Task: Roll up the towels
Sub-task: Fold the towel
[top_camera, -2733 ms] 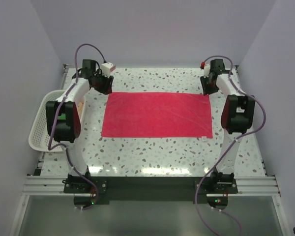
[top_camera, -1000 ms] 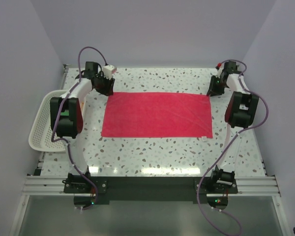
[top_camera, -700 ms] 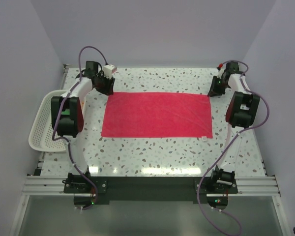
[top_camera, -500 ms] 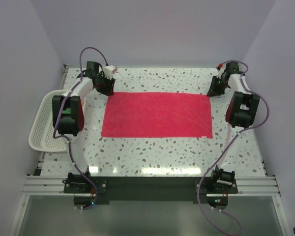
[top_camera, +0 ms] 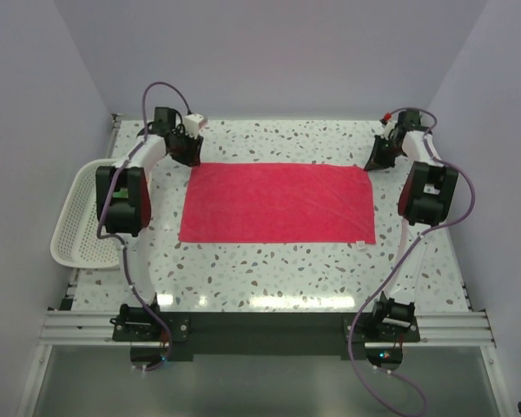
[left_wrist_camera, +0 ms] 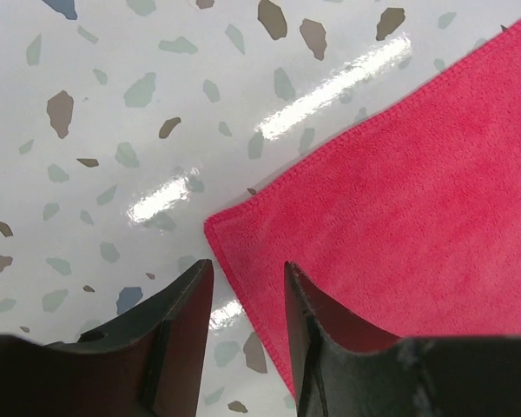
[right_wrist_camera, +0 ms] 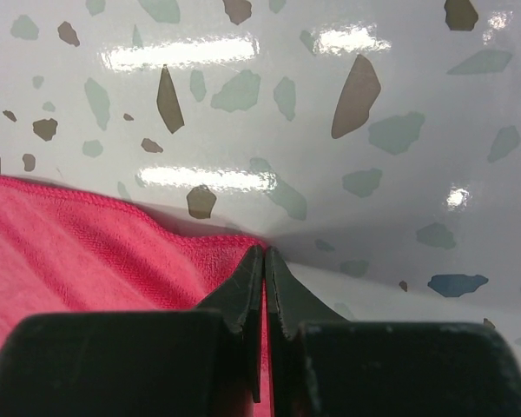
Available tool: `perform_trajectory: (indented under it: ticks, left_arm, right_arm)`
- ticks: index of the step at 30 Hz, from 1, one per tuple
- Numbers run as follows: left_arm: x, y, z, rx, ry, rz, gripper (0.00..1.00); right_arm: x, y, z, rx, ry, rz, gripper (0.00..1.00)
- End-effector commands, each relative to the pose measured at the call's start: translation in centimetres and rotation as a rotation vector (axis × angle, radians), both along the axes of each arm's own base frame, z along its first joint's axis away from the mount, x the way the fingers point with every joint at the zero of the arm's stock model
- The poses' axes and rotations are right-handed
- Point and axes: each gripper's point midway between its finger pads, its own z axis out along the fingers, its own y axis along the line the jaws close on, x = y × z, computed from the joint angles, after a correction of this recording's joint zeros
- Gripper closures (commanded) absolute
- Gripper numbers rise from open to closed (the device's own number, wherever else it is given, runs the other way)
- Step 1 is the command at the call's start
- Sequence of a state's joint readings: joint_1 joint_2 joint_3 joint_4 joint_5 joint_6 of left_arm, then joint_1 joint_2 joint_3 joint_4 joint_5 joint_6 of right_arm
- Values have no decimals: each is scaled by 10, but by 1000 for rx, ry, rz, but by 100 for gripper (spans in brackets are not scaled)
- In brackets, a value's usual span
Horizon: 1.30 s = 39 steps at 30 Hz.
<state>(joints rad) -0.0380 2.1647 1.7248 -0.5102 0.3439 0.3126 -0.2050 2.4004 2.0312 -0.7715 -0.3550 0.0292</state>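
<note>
Speckled white terrazzo forms the surface (top_camera: 269, 269), boxed in by plain pale walls (top_camera: 260, 52). From the top camera we see one pink-red towel (top_camera: 276, 202) spread flat at its middle, long side running left to right, with a small white tag (top_camera: 362, 242) at its near right corner. A white mesh basket (top_camera: 69, 239) sits at the left edge of the surface. The left arm (top_camera: 122, 195) and the right arm (top_camera: 425, 191) both reach to the far side. The left tool (top_camera: 189, 156) stands at the towel's far left corner and the right tool (top_camera: 376, 161) at its far right corner; from this height we cannot tell how either one's jaws stand. Through the left wrist camera we look down on the left tool (left_wrist_camera: 246, 271), its two dark fingers (left_wrist_camera: 182, 321) apart, open and gripping nothing. The towel (left_wrist_camera: 417, 191) corner lies flat on the glossy surface (left_wrist_camera: 113, 122) just ahead of the gap, one finger over the towel's edge and the other over bare surface. Through the right wrist camera the right tool (right_wrist_camera: 263, 254) has its fingers pressed together, closed on the very tip of the towel (right_wrist_camera: 87, 252) corner. The hemmed edge rises a little toward the tips and casts a shadow on the surface (right_wrist_camera: 347, 182) beside it.
</note>
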Motion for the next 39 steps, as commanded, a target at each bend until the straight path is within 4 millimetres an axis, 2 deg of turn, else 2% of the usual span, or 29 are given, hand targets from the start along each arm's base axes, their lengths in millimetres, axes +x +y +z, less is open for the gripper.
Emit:
perform_trajectory:
  ticks: [1,6,14,21,28,35,39]
  left_arm:
    - [18,8,2,-2,-24,28,57]
    - [37,12,-1,7,-59,48,71]
    - [51,17,-4,25,-90,71,72]
    - [46,14,-20,29,-58,49,65]
    - [45,14,-34,70,-44,24,62]
    - [37,12,-46,149,-32,-14,69]
    - [30,9,-48,137,-10,-34,78]
  right_arm:
    - [-3,4,3,17,2,19,100]
    - [-4,4,3,9,-2,30,100]
    - [-6,6,3,21,3,34,100]
    - [-5,6,3,21,3,34,100]
    - [-6,6,2,14,-5,66,100]
    - [-6,7,4,12,-10,79,100]
    - [-7,8,6,14,-13,93,100]
